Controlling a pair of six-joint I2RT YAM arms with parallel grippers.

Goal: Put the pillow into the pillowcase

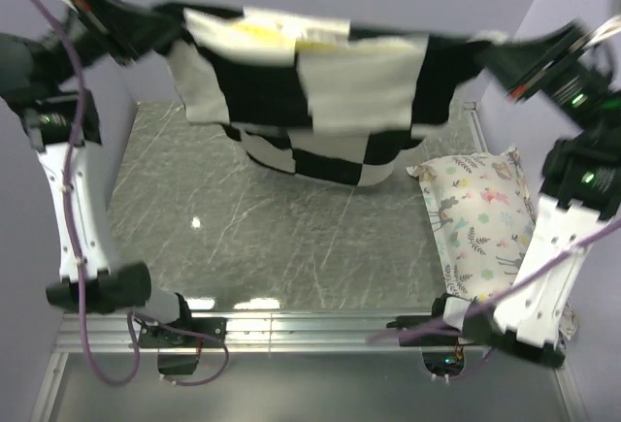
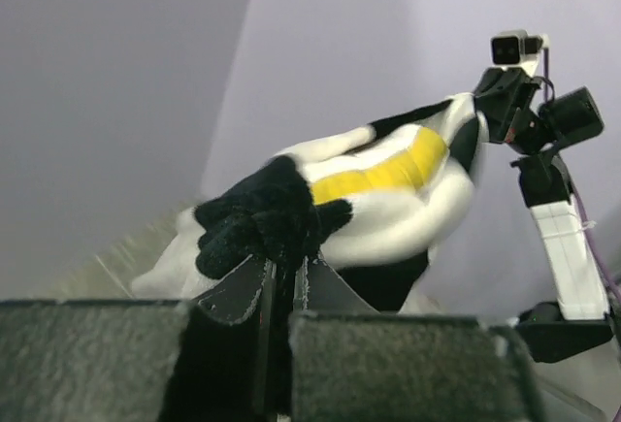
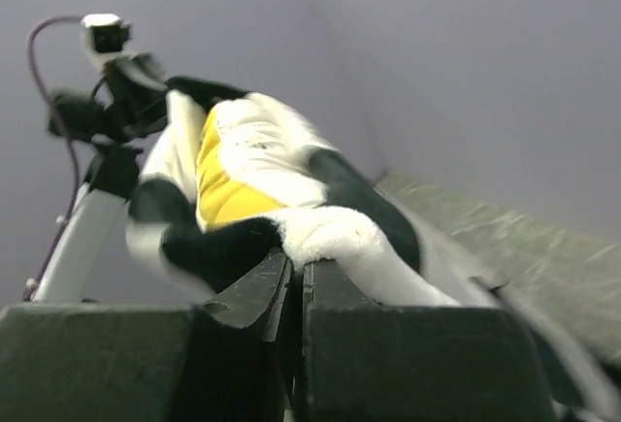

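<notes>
The black and white checkered pillowcase [image 1: 320, 112] hangs in the air, stretched between both grippers over the back of the table. Its mouth faces up. The case's own white cloth with its yellow band [image 1: 281, 39] shows at the mouth; the band also shows in the left wrist view [image 2: 383, 175] and the right wrist view [image 3: 221, 189]. My left gripper [image 1: 97, 7] is shut on the case's left corner [image 2: 267, 223]. My right gripper [image 1: 509, 68] is shut on the case's right corner [image 3: 320, 238]. No pillow is inside the case.
A white pillow printed with deer and plants [image 1: 480, 223] lies on the right side of the grey marbled table [image 1: 243, 238], beside the right arm's base. Purple walls stand close on the left, right and back.
</notes>
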